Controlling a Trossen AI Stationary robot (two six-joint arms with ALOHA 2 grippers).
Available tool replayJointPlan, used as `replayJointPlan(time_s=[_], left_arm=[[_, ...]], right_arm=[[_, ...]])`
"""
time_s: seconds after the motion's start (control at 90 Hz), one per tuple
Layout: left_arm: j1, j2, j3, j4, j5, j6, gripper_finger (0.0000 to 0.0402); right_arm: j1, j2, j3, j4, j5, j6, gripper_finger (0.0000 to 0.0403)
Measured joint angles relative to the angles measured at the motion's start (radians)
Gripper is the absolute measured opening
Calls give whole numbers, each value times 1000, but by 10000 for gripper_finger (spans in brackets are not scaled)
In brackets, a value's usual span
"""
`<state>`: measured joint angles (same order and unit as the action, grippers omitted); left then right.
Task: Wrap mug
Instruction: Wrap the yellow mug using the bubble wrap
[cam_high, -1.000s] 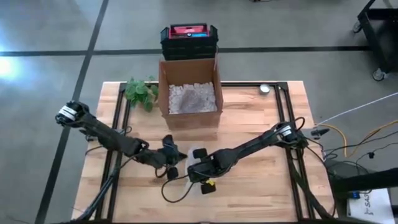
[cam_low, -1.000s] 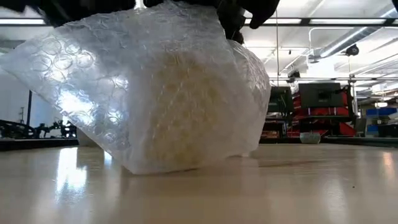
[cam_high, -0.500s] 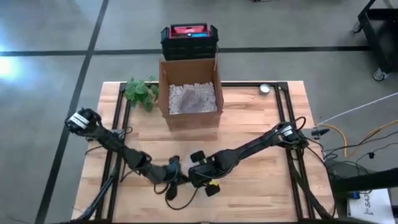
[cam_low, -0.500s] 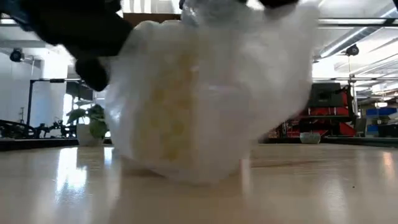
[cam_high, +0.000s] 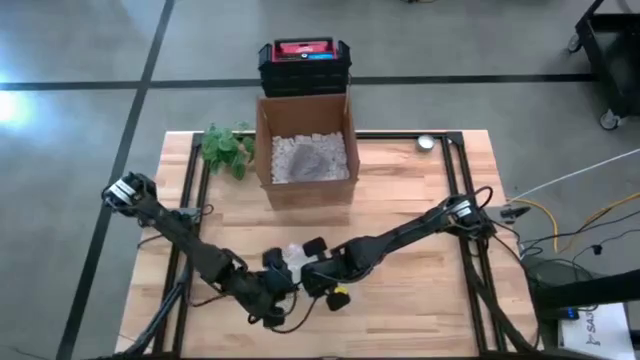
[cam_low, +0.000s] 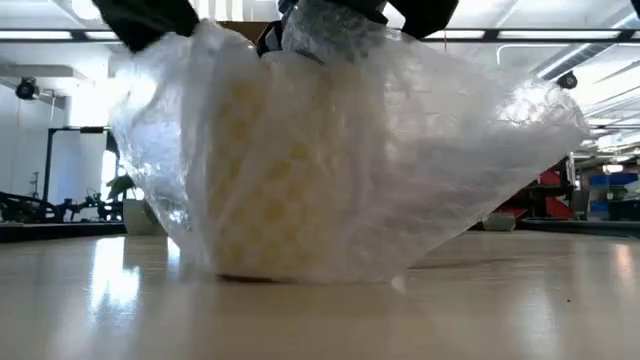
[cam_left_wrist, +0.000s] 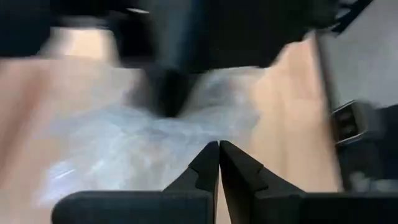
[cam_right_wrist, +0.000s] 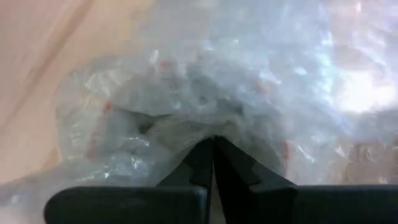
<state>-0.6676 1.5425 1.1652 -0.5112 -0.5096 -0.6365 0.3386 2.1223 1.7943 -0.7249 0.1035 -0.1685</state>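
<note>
Low view first: a pale yellow mug (cam_low: 265, 180) stands on the desk (cam_low: 520, 300), seen only as a blurred shape through the bubble wrap (cam_low: 400, 170) draped over it, so its handle and rim can't be made out. At the upper left a dark piece of arm cuts out of the picture, and more dark parts sit over the bunched top of the wrap; which arm is which can't be told here.

From above, the left hand (cam_high: 272, 290) is down at the front of the desk, just beside the bundle, with the right hand (cam_high: 312, 268) right next to it; the mug itself is hidden under them, only a scrap of wrap showing. Behind stand a small plant (cam_high: 225, 148) and a cardboard box (cam_high: 305, 150) of white filler.

Left wrist view shows its fingers (cam_left_wrist: 205, 167) pressed together, wrap lying beyond them, nothing clearly between. Right wrist view shows fingers (cam_right_wrist: 202, 158) clenched at a gathered fold of wrap.
</note>
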Motion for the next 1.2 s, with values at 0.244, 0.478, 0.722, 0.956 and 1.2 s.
replayJointPlan(time_s=[0.244,0.478,0.722,0.956,1.2], left_arm=[[3,6,-65,-5,-31,3,0],[69,12,-218,480,-20,164,0],[122,27,-325,606,56,163,0],[125,46,-403,797,57,147,0],[125,48,-398,800,67,169,0]], right_arm=[[1,-1,0,3,-5,4,0],[1,-1,0,5,-6,4,0],[1,-1,0,8,-6,4,0],[2,-89,27,-56,-6,28,0],[-11,-168,49,-47,17,45,0]])
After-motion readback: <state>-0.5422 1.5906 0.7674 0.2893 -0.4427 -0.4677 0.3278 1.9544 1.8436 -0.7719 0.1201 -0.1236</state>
